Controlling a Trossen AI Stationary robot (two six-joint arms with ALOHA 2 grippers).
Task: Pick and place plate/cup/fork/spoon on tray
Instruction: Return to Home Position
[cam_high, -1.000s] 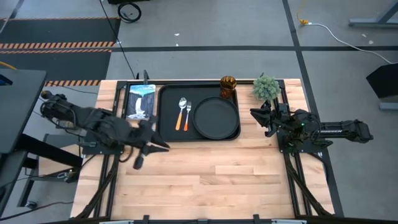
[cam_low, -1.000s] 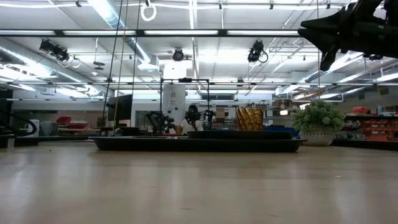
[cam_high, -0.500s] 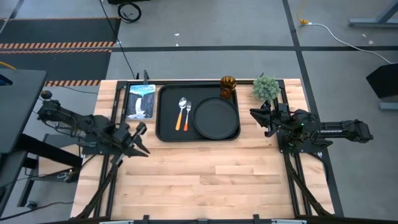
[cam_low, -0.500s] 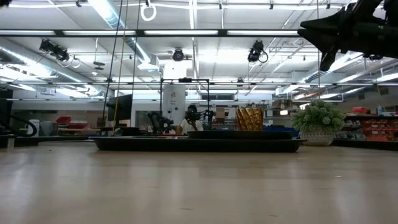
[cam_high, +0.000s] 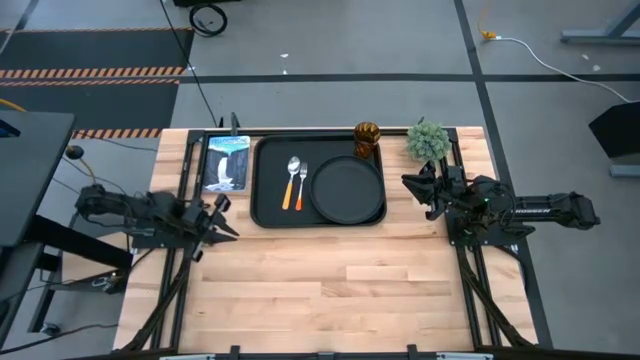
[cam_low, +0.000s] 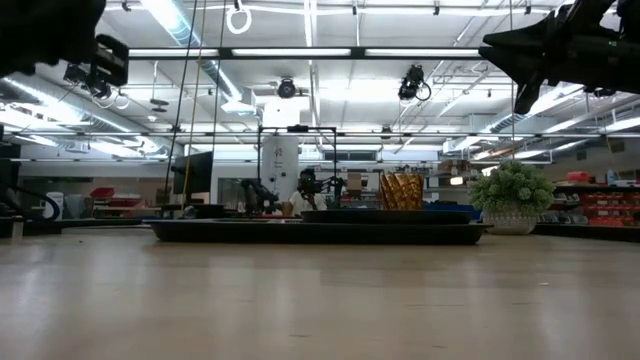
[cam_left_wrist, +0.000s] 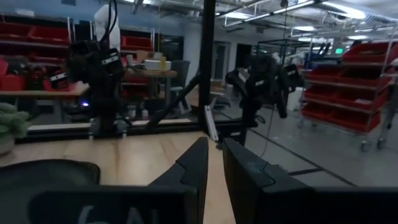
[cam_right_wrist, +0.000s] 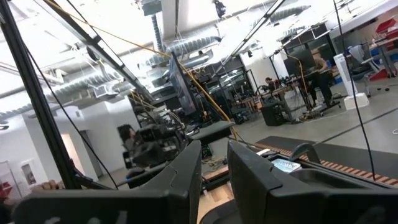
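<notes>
The black tray (cam_high: 268, 205) lies at the table's far middle. On it lie the round black plate (cam_high: 347, 188) on the right, and the spoon (cam_high: 293, 168) and the fork (cam_high: 303, 178) side by side on the left. The amber cup (cam_high: 367, 139) stands upright at the tray's far right corner and also shows in the low view (cam_low: 400, 190). My left gripper (cam_high: 222, 220) is shut and empty at the table's left edge, left of the tray. My right gripper (cam_high: 408, 183) is part open and empty, right of the tray, above the table.
A blue-white picture card (cam_high: 226, 162) lies left of the tray. A fuzzy green plant ball (cam_high: 428, 141) stands right of the cup, close to my right gripper. The near half of the wooden table (cam_high: 330, 290) is bare.
My left gripper has drawn back toward the table's left edge, away from the tray, and its arm has folded in over the edge. It now shows at the top left of the low view. The right arm and the things on the tray have kept still.
</notes>
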